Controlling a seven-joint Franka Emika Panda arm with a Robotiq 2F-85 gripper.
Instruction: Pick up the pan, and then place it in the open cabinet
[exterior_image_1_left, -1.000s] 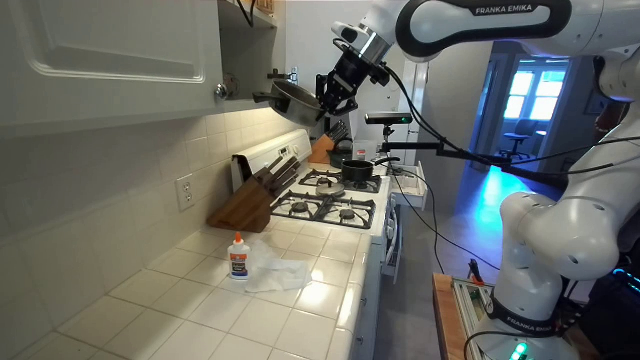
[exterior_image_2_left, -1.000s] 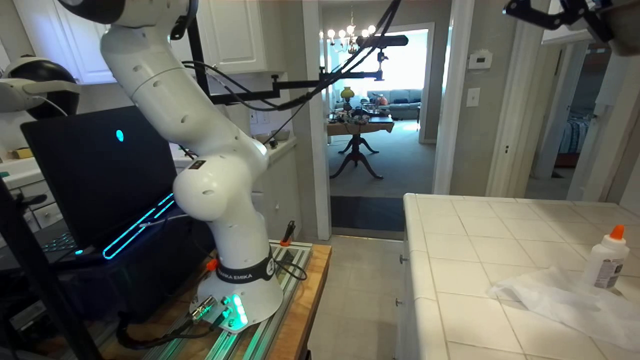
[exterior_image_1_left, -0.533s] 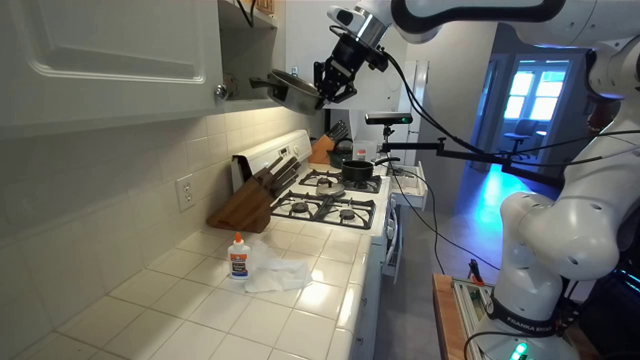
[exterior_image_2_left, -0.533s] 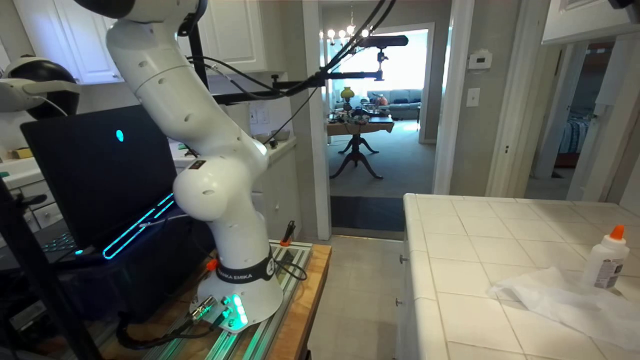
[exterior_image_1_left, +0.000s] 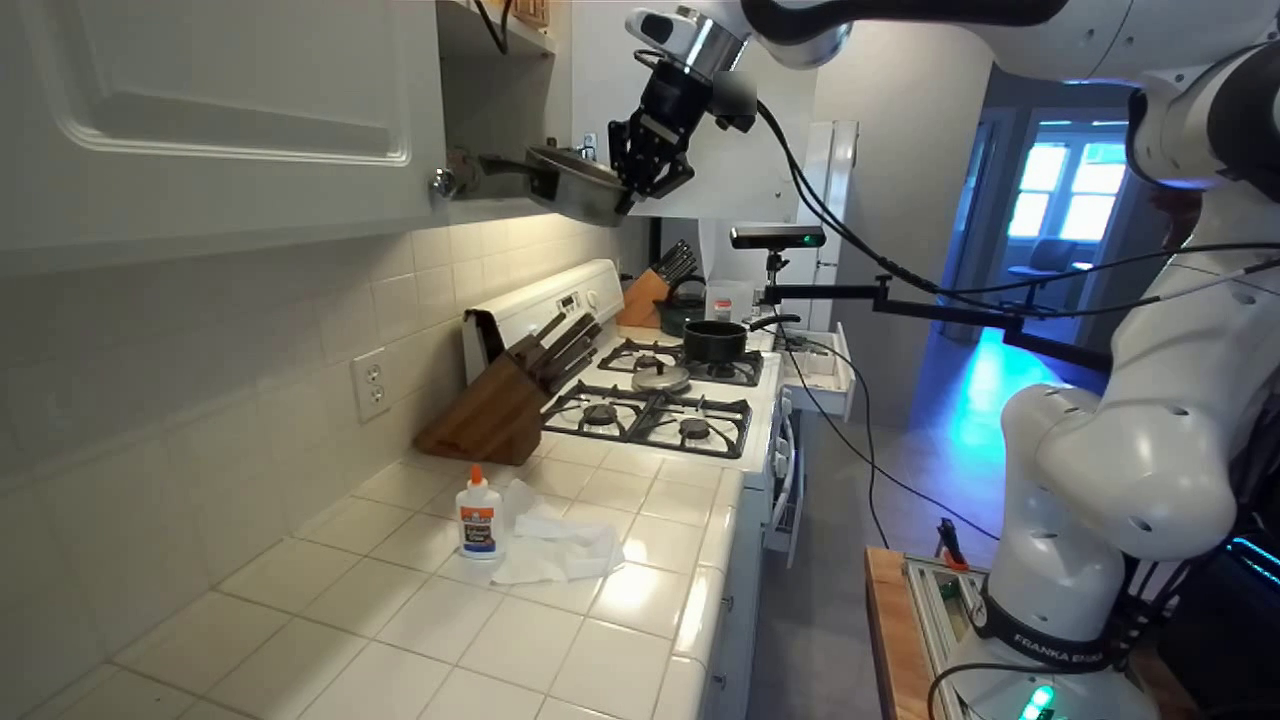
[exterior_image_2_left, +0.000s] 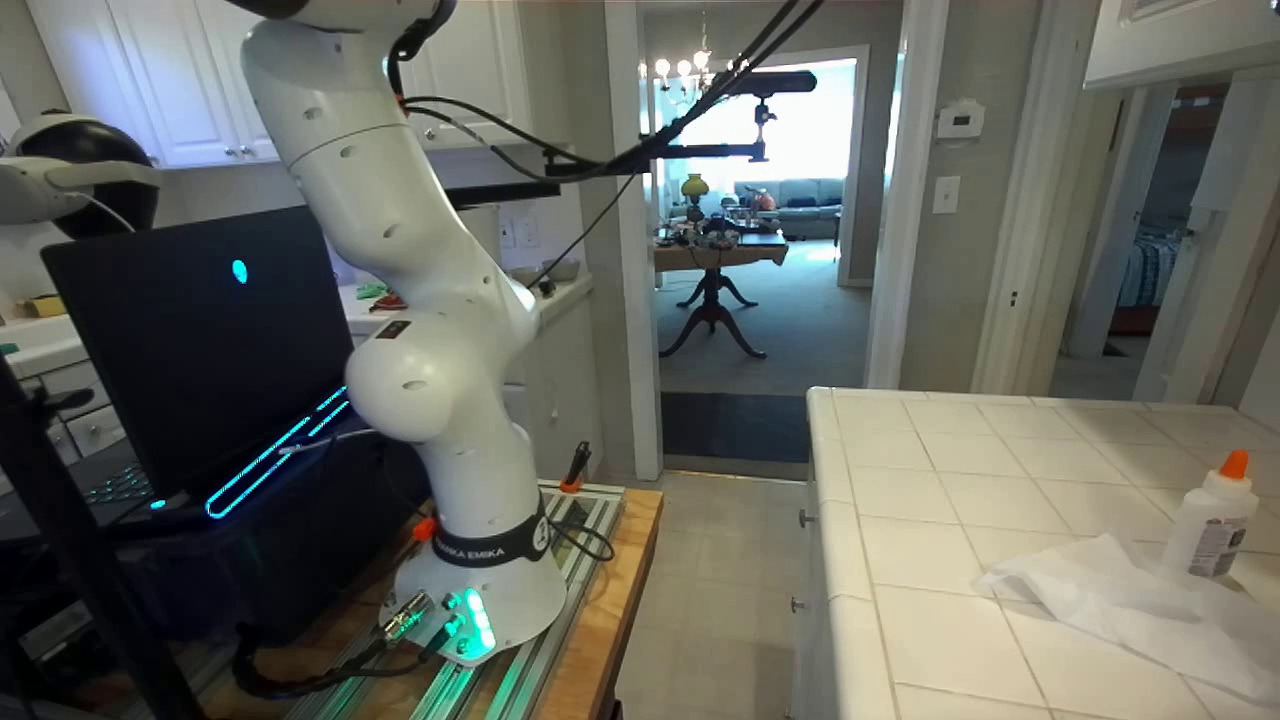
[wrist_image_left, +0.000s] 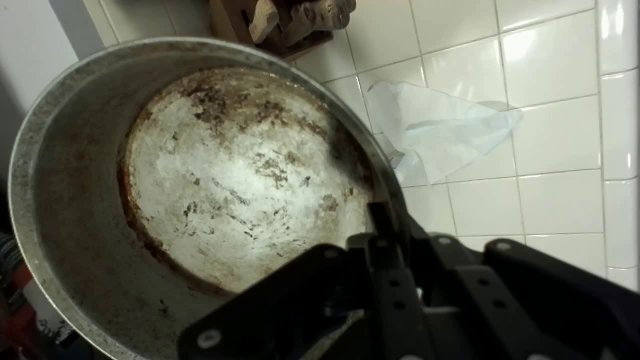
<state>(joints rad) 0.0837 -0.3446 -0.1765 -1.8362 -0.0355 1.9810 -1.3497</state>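
The pan (exterior_image_1_left: 582, 192), a dull grey metal saucepan with a dark handle, hangs in the air above the counter, slightly tilted. Its handle points left, in front of the open cabinet (exterior_image_1_left: 497, 105) in an exterior view. My gripper (exterior_image_1_left: 628, 200) is shut on the pan's rim on the side away from the handle. In the wrist view, the stained inside of the pan (wrist_image_left: 250, 175) fills the left, and the gripper fingers (wrist_image_left: 402, 225) stand on both sides of its rim. The cabinet's interior is shadowed and only partly seen. Pan and gripper are out of the remaining exterior view.
A white cabinet door (exterior_image_1_left: 230, 110) with a knob (exterior_image_1_left: 443, 183) is left of the opening. Below are a knife block (exterior_image_1_left: 490, 405), a glue bottle (exterior_image_1_left: 478, 515), crumpled paper (exterior_image_1_left: 565, 545) and the stove (exterior_image_1_left: 755, 420) with a black pot (exterior_image_1_left: 715, 342). A camera (exterior_image_1_left: 777, 237) stands on a black arm.
The gripper and pan have moved left and up toward the cabinet opening, and the pan has become more level. They have left one exterior view at its upper right.
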